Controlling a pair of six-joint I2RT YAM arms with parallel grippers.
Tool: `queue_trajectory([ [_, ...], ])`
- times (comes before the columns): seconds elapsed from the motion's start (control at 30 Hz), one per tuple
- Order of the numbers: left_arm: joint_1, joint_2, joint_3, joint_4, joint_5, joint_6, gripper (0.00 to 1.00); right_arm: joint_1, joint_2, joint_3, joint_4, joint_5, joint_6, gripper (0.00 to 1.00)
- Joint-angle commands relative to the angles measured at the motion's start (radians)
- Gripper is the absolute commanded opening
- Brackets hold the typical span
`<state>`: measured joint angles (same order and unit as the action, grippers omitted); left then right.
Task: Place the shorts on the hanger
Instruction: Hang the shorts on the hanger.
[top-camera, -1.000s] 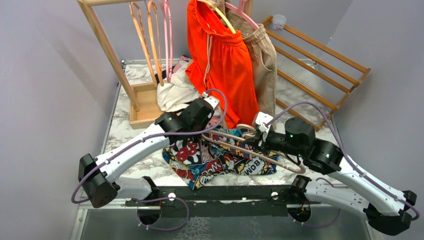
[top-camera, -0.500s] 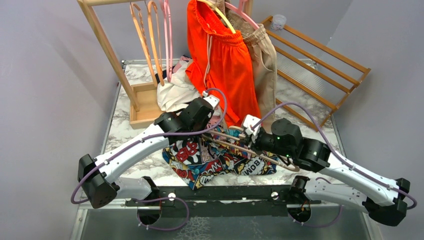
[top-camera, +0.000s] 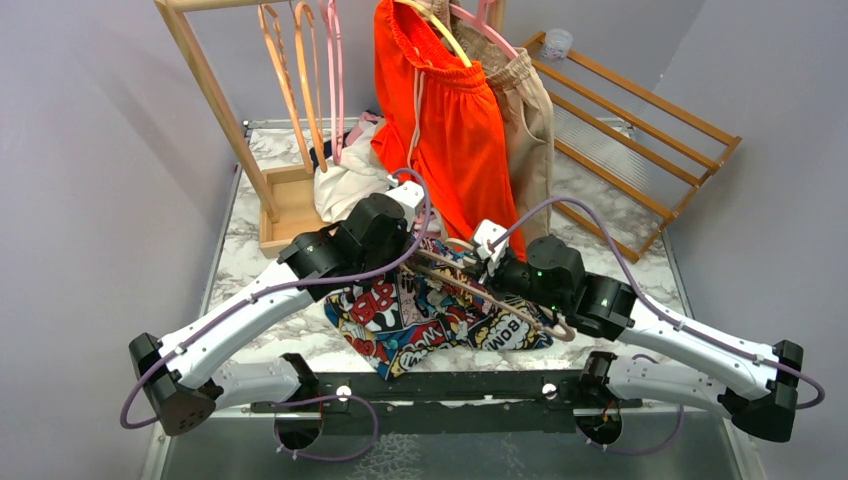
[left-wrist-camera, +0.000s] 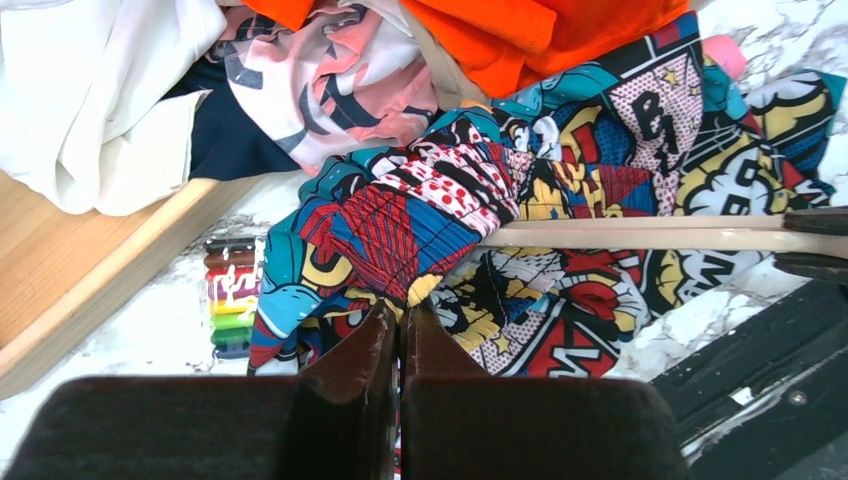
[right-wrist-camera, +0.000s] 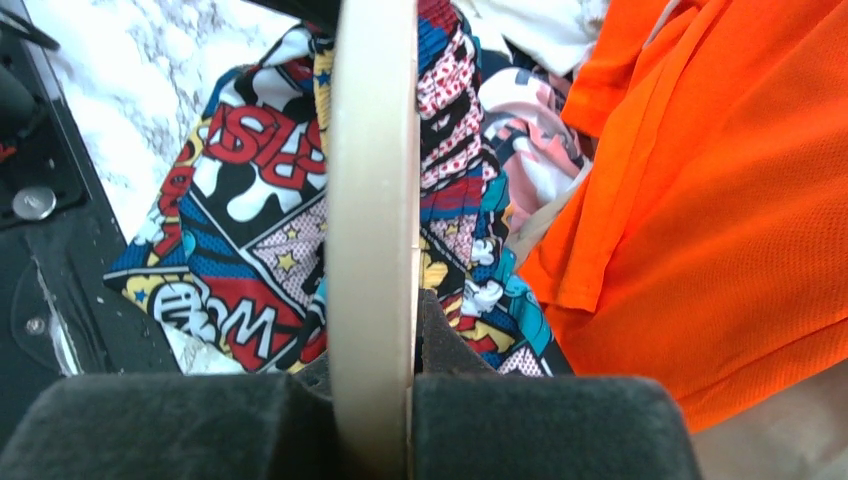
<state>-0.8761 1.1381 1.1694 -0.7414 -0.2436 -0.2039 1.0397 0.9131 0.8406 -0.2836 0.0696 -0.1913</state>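
The comic-print shorts (top-camera: 440, 320) lie crumpled on the marble table between the arms. My left gripper (top-camera: 418, 243) is shut on an edge of the shorts just below their gathered red waistband (left-wrist-camera: 420, 210), and the fingertips (left-wrist-camera: 400, 318) pinch fabric. My right gripper (top-camera: 490, 265) is shut on the cream hanger (top-camera: 470, 292) and holds it low over the shorts. In the left wrist view the hanger arm (left-wrist-camera: 650, 238) points left, and its tip touches the waistband opening. In the right wrist view the hanger (right-wrist-camera: 372, 150) runs straight out from the jaws over the shorts (right-wrist-camera: 250, 200).
A wooden rack (top-camera: 215, 100) at the back holds orange hangers (top-camera: 290, 80), a pink hanger (top-camera: 335, 70), orange shorts (top-camera: 450, 110) and beige shorts (top-camera: 530, 120). White and pink clothes (top-camera: 350, 185) lie by its base. A slatted wooden panel (top-camera: 630, 120) leans at the right. Markers (left-wrist-camera: 232, 300) lie by the shorts.
My right gripper has carried the hanger to the left and farther back, toward my left gripper. My left arm has risen a little, still holding the shorts.
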Motion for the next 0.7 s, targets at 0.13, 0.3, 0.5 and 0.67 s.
queue_trajectory([
  [0.13,0.004,-0.053,-0.012,0.033,0.071,-0.031,0.00,0.005,0.010,-0.048,0.248,-0.078,0.072,0.01],
  [0.3,0.004,-0.059,0.011,0.033,0.104,-0.040,0.00,0.005,0.073,-0.036,0.255,-0.108,0.106,0.01],
  [0.5,0.003,-0.051,0.040,0.037,0.151,-0.054,0.00,0.004,0.125,-0.043,0.324,-0.163,0.144,0.01],
  [0.67,0.004,-0.062,0.061,0.044,0.178,-0.054,0.00,0.005,0.149,-0.037,0.367,-0.199,0.162,0.01],
])
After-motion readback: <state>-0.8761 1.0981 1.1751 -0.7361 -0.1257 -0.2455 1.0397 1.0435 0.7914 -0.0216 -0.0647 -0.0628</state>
